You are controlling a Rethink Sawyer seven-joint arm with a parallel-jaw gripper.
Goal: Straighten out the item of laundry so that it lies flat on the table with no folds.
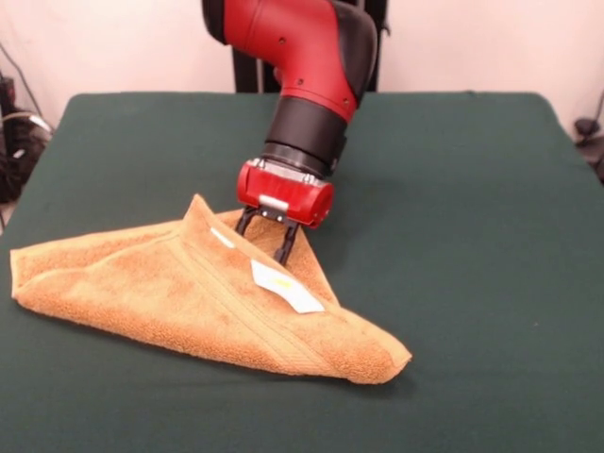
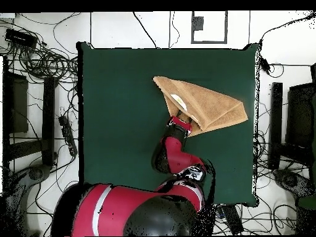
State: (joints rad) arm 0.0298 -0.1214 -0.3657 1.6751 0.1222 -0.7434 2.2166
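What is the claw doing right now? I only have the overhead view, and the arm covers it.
Observer: The claw is low, right down at the far edge of the towel, just behind the white label.
Operator: Is the cloth flat there?
Observer: No. Beside the claw, a corner stands up in a peak off the table.
Operator: Any other folds?
Observer: Yes. The towel is doubled over, and stacked layers show at its end on the front view's left.
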